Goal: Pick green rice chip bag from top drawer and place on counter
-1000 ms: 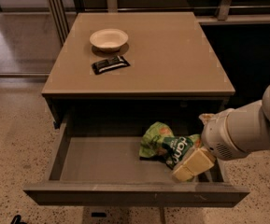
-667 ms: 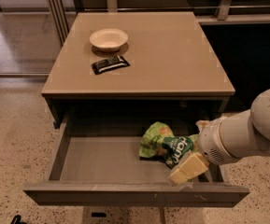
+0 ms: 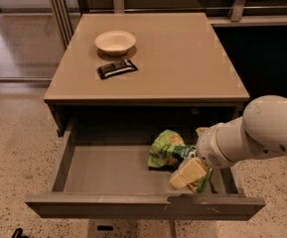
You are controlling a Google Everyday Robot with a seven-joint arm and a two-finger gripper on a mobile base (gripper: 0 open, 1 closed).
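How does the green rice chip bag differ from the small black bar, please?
The green rice chip bag is light green and crumpled; the black bar is dark, flat and slim. The bag lies in the open top drawer, the bar on the counter beside the bowl. The gripper is at the bag, far from the bar. Both are wrapped snacks.

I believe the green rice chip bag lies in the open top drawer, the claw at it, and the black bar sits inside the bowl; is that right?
Not quite: the camera view shows the black bar on the counter beside the bowl. The green rice chip bag is in the top drawer, the claw at it.
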